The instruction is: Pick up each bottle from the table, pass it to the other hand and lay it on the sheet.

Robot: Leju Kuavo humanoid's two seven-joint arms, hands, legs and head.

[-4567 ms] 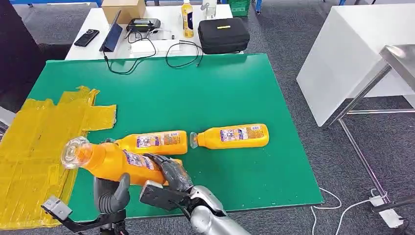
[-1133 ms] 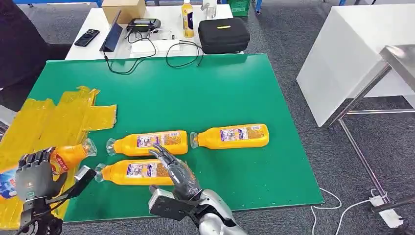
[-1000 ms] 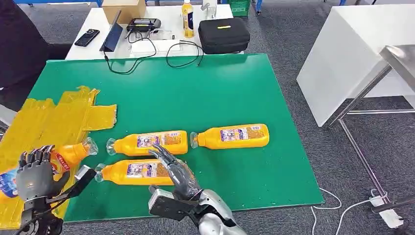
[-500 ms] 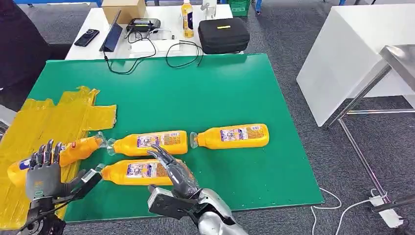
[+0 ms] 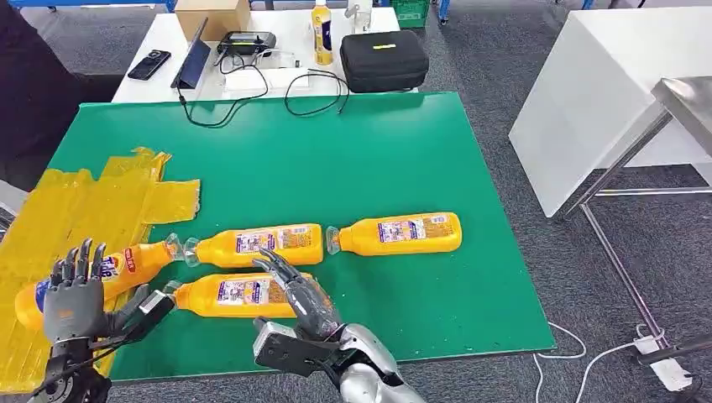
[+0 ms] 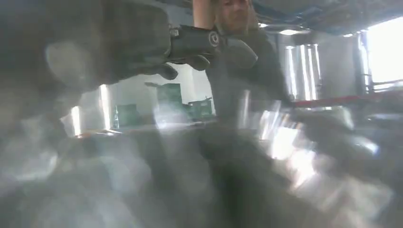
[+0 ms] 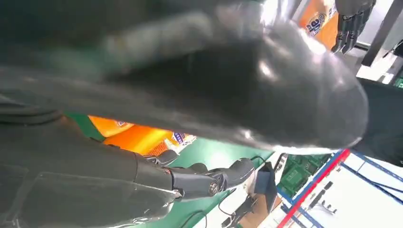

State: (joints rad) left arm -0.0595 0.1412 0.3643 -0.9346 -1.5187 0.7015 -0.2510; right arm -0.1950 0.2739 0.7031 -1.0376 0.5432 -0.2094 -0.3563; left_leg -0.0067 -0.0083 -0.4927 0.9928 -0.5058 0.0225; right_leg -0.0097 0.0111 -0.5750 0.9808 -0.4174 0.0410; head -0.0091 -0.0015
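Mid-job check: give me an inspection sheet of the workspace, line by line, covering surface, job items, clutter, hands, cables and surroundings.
Surface: green table, with a crinkled yellow sheet over its left end.
Job's things: one orange bottle lying on the sheet, cap toward the others; three more bottles lying on the green: left, right, near.
Clutter: nothing seen on the green table.
Hands: left hand open, fingers spread beside the sheet bottle; right hand open, over the near bottle.
Cables: black cables trailing from the white table onto the far edge.
Surroundings: the white table holds a black case, phone, cardboard box and an upright bottle; grey carpet, a white cabinet to the right.
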